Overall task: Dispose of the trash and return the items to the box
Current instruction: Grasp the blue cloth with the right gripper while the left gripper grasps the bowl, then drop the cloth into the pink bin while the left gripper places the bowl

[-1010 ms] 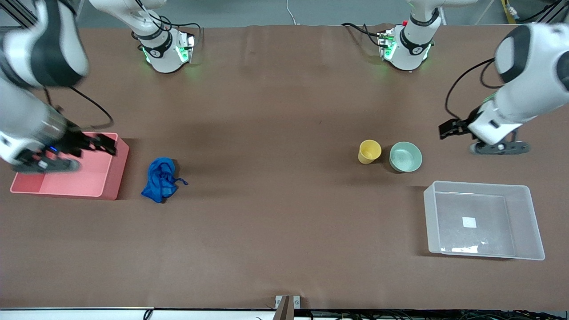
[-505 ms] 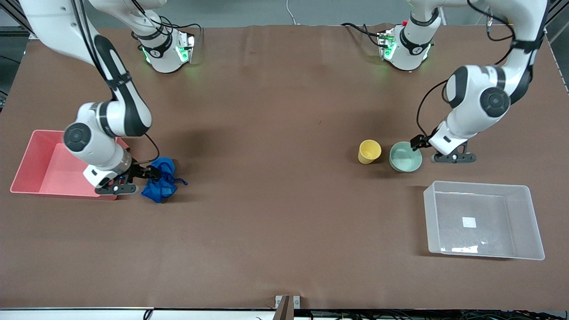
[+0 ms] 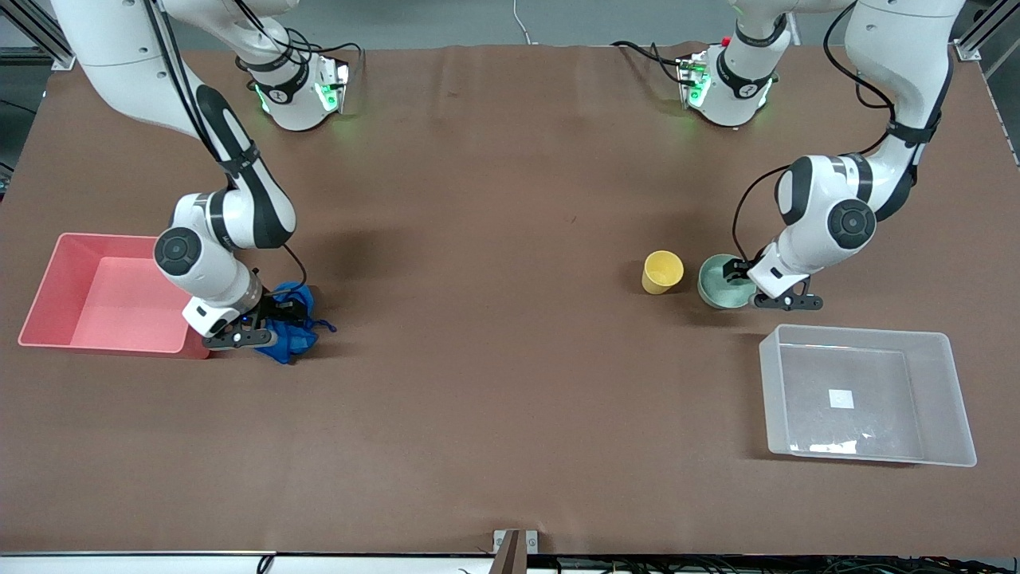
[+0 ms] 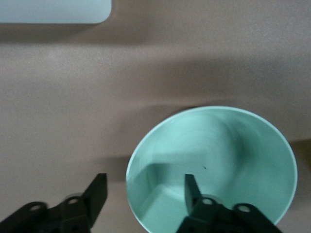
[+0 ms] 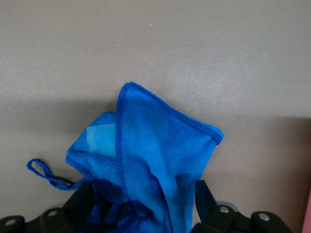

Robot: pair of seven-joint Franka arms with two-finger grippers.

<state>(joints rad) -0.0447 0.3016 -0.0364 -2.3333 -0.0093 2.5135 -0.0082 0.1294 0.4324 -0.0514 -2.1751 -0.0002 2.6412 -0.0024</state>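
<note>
Both arms have come down since a second ago: the right gripper (image 5: 143, 204), spread, straddles the trash (image 3: 292, 325) beside the pink bin (image 3: 48, 287); the left gripper (image 4: 144, 194), apart, apparently brackets the bowl's (image 3: 721, 283) rim—grasps are imminent.

Table cover (image 3: 510, 383): plain matte brown, unpatterned. Fabric wad (image 3: 293, 328): bright blue, with a paler blue patch visible in the right wrist view and a matching blue string (image 5: 44, 174). Cup (image 3: 662, 271): yellow. Bowl (image 3: 721, 283): mint green, uniform inside. Bin (image 3: 48, 319): pink. Box (image 3: 952, 399): translucent clear, with a white square label (image 3: 841, 399) on its base. Arms: white with black joints; gripper fingers (image 4: 193, 188) black.
</note>
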